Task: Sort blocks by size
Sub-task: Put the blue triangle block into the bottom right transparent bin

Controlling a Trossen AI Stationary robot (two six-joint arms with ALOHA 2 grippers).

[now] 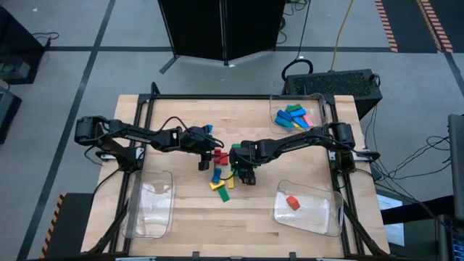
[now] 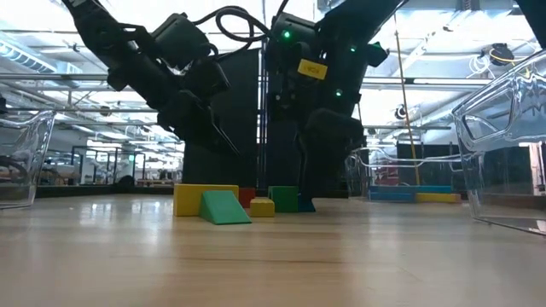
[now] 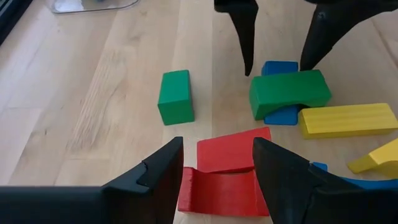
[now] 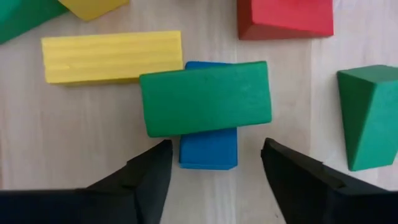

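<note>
A loose cluster of blocks (image 1: 221,174) lies mid-table (image 1: 188,116), between the 2 arms. In the right wrist view, a green block (image 4: 205,98) rests crosswise on a blue block (image 4: 209,148), its long axis at a right angle to the blue one's; a ridged yellow block (image 4: 112,56) lies just beside them, parallel to the green. The right end effector (image 4: 214,168) hangs spread wide over the blue block. The left end effector (image 3: 217,165), also wide, straddles 2 red blocks (image 3: 221,180).

green block (image 4: 205,98) over blue block (image 4: 208,149); yellow block (image 4: 112,56) (ridged)
</note>
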